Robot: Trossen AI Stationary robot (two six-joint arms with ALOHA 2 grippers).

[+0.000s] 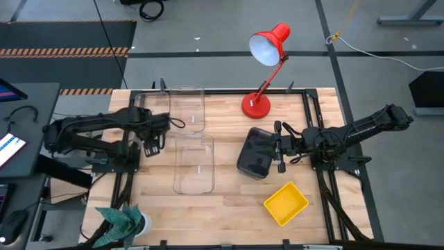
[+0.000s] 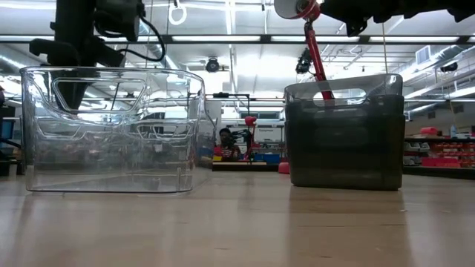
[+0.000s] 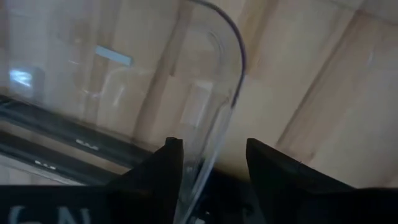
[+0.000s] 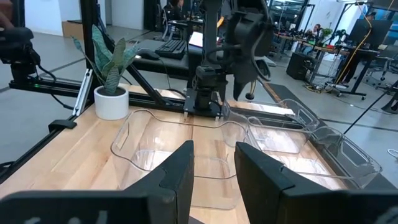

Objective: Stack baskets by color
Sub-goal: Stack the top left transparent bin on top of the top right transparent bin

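Three clear baskets lie on the table left of centre, two far (image 1: pixel 187 107) and one near (image 1: pixel 193 163); the near one fills the left of the low view (image 2: pixel 111 130). A dark grey basket (image 1: pixel 255 153) rests on its base at centre right. A yellow basket (image 1: pixel 286 203) sits near the front right. My left gripper (image 1: pixel 154 141) points down, open, by the clear baskets' left side. A clear wall (image 3: pixel 217 112) runs between its fingers; which basket's, I cannot tell. My right gripper (image 1: pixel 279 146) is level and mostly shut, above the grey basket's right end. My left gripper comes from above, one finger (image 3: pixel 168 162) inside and one (image 3: pixel 267 162) outside a clear basket's wall at a rounded corner (image 3: pixel 233 93). I cannot tell whether either finger touches the wall. The basket rests on the table.
A red desk lamp (image 1: pixel 267 48) stands at the table's far edge, its base (image 1: pixel 255 105) behind the grey basket. A potted plant (image 1: pixel 125 221) is at the near left corner. Black frame rails run along the table's edges. Bare wood lies between the clear and yellow baskets.
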